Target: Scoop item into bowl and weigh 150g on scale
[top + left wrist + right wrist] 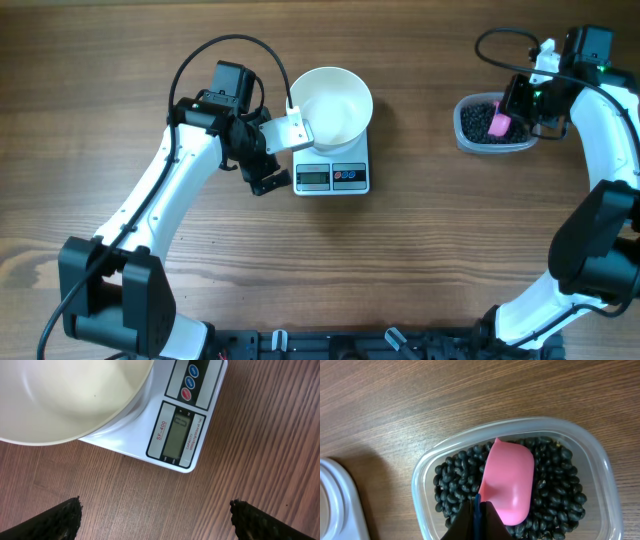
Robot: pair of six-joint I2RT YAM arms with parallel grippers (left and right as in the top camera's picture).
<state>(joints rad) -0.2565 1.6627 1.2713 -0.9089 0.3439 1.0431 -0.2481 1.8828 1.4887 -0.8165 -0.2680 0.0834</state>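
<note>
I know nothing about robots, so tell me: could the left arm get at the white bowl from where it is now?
Probably yes. The left gripper hangs open just beside the scale, where the bowl sits, and nothing lies between them.

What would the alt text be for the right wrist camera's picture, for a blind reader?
A pink scoop sits over black beans in a clear plastic tub on a wooden table. The right arm's shut jaws, at the bottom edge, hold the scoop.
</note>
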